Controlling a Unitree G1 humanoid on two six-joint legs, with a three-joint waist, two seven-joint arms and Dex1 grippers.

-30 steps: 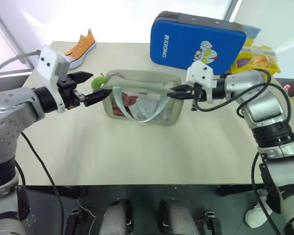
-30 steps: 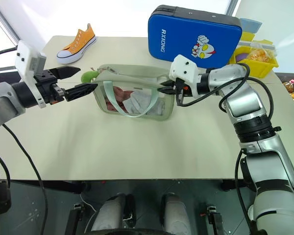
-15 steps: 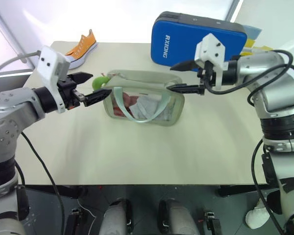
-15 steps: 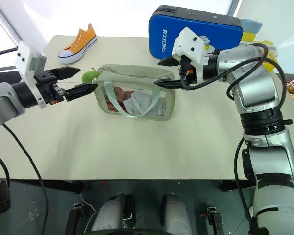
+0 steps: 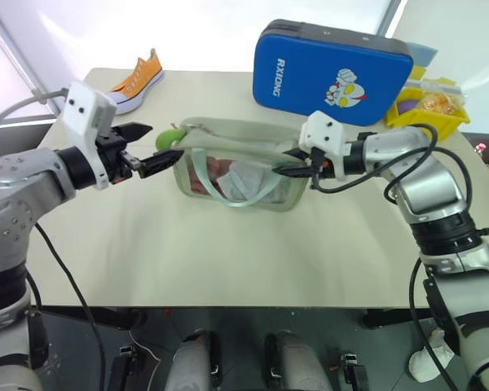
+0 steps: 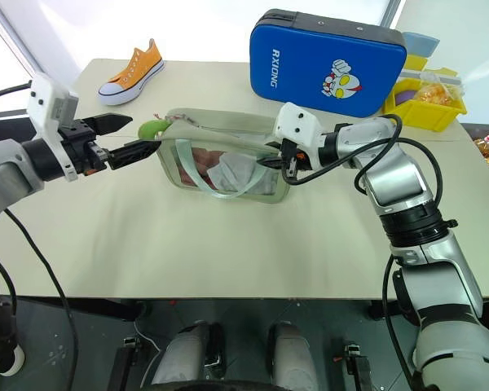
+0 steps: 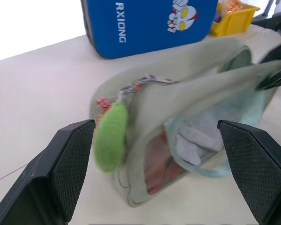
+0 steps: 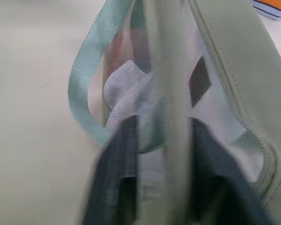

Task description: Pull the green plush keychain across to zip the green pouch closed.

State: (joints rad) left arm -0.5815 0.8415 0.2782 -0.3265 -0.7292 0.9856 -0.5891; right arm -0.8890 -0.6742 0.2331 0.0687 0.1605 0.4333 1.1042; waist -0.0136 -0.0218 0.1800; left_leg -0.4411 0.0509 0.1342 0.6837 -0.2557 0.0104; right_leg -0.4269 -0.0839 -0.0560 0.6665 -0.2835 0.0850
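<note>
Bench [image 5: 228, 261] surface lies bare at the near edge; further in, the two arms reach toward each other with the green pouch [image 5: 253, 183] between them. Right tool [image 5: 297, 167] is pinched together on the pouch's right end near the top edge, and the right wrist view shows its fingers [image 8: 119, 154] either side of a fold of pale fabric; the likely reason is to anchor that end so the pouch does not slide when the zipper is drawn. Left tool [image 5: 145, 147] hangs at the pouch's left end with its fingers [image 7: 68, 154] wide apart, the green plush keychain [image 5: 167, 137] between them and not yet gripped (the charm dangles at the left end of the zipper, so the whole run toward the right is still to be closed). The pouch stands upright, its mint strap loop [image 5: 228, 183] drooping over the clear window. My guess is that closing on the charm comes next.

Further back, a blue case [image 5: 330, 69] stands on its edge, a yellow bin [image 5: 436, 102] sits beside it at the far right, and an orange sneaker [image 5: 134, 77] rests at the far left corner, all well apart from the work.
</note>
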